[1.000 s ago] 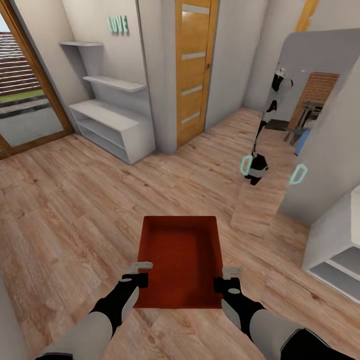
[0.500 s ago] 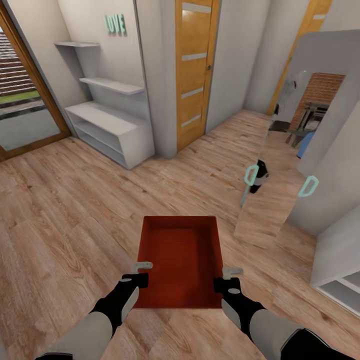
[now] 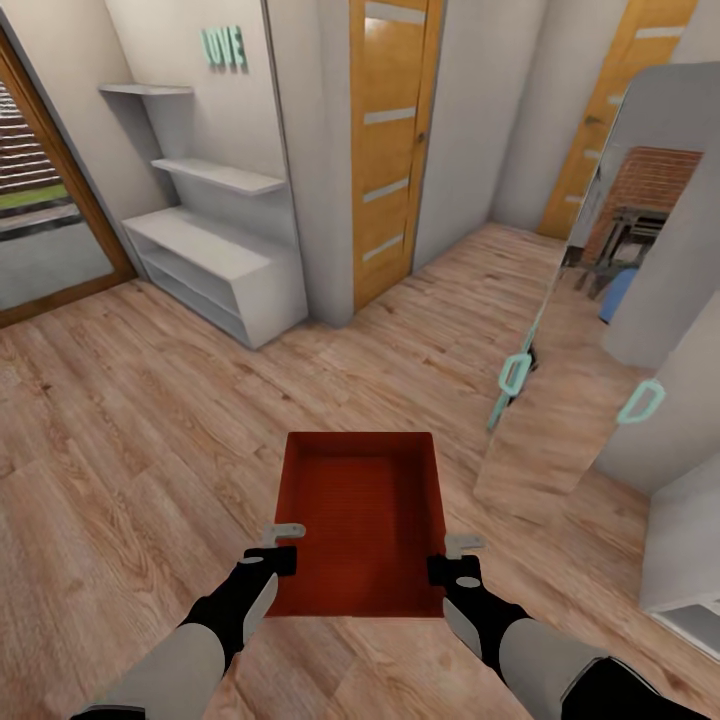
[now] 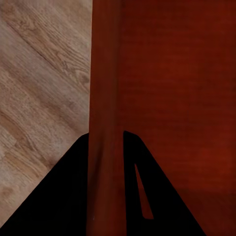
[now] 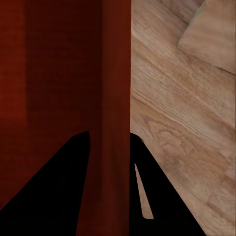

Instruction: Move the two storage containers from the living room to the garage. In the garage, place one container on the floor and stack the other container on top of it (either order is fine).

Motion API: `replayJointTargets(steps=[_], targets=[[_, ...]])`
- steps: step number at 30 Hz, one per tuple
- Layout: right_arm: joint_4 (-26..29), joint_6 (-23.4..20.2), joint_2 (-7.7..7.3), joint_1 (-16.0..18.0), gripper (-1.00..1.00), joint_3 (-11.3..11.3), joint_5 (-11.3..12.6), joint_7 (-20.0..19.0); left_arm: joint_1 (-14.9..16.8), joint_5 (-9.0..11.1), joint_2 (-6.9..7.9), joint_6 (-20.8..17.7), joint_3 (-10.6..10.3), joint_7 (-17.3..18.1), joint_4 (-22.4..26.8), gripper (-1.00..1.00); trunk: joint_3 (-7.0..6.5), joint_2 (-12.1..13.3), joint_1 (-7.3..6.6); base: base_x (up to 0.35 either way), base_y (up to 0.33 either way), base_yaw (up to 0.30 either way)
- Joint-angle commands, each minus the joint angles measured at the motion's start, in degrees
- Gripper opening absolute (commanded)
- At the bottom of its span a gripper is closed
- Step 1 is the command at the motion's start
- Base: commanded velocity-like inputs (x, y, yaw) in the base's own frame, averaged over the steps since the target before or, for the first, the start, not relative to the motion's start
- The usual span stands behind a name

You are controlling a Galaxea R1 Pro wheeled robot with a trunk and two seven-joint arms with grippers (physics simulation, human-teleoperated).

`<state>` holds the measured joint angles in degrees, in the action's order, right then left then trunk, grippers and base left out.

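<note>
Red-orange storage container (image 3: 362, 520) hangs level in front of the robot above the light wood-plank floor (image 3: 130, 420), the left gripper (image 3: 284, 543) pinching its left wall and the right gripper (image 3: 456, 555) pinching its right wall, each wall passing between the dark fingers in the wrist views. Beyond it stand a white shelf unit (image 3: 215, 255) under teal "LOVE" letters (image 3: 224, 47), an orange-brown door (image 3: 388, 140) and a glass door (image 3: 45, 190) at far left. To the right a mirrored panel (image 3: 590, 330) reflects red brick.
</note>
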<state>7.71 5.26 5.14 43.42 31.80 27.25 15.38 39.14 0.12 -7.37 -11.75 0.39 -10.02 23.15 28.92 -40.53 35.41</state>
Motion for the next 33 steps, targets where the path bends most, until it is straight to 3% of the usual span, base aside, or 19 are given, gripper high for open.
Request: replayJointTargets(steps=[1,33], targets=[[-2.53,0.10,-0.04,-0.01,-1.00,1.42,0.61,0.00,0.06,0.09,0.51,-0.38,0.84,-0.27,3.13,-1.00,0.06,-0.05,0.04,0.322,0.000,0.000],[-2.53,0.10,-0.04,-0.01,-1.00,1.42,0.61,0.00,0.06,0.14,0.51,-0.21,0.84,-0.27,3.05,-1.00,0.06,-0.05,0.04,0.322,0.000,0.000]])
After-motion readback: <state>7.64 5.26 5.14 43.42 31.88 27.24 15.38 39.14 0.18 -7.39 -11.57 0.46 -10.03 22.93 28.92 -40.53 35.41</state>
